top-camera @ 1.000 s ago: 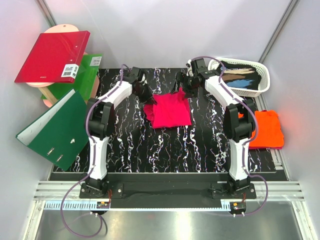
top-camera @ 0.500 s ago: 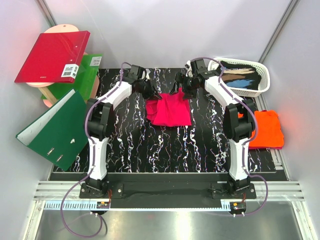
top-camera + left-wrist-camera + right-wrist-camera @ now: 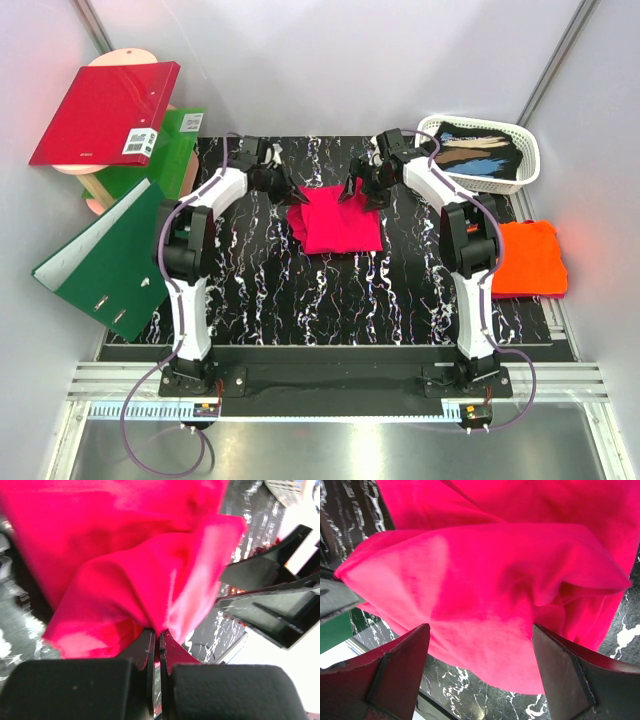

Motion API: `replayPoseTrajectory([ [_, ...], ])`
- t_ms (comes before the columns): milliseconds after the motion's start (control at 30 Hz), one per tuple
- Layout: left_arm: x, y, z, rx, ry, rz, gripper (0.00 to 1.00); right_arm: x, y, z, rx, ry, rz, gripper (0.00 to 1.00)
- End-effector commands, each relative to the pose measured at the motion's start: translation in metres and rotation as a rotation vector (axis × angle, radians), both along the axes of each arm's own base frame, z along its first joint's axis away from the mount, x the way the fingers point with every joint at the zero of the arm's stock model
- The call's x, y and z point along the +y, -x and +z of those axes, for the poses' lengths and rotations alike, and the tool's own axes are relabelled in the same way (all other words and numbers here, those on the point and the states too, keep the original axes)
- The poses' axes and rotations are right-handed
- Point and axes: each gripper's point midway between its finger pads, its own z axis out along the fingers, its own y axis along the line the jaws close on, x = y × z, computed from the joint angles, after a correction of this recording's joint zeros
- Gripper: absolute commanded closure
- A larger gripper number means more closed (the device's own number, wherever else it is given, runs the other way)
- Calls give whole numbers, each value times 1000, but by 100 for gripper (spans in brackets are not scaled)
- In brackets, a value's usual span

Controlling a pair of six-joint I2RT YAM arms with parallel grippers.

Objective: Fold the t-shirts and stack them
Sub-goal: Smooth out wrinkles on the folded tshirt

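Two shirts lay on the table (image 3: 300, 290). The pink shirt (image 3: 335, 222) lay bunched at table centre, toward 12 o'clock. The orange shirt (image 3: 530, 258) lay flat at the table's 3 o'clock edge, well apart from the pink shirt. The left gripper (image 3: 292, 192) sat at the pink shirt's 10 o'clock corner, jaws together, clamped on a raised fold of cloth. The right gripper (image 3: 358, 190) sat at the 1 o'clock corner, jaws wide apart, straddling the cloth edge without pinching it. A basket (image 3: 485, 183) stood at 2 o'clock.
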Motion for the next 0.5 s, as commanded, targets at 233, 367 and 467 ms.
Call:
replayPoseTrajectory([
  [233, 29, -18, -6, 28, -42, 74, 100, -14, -9, -8, 14, 88, -79, 10],
  [367, 27, -30, -18, 45, -51, 67, 21, -28, -11, -11, 9, 166, -127, 10],
  [467, 28, -30, -9, 43, -64, 36, 1, -34, -14, 1, -35, 188, -133, 9],
])
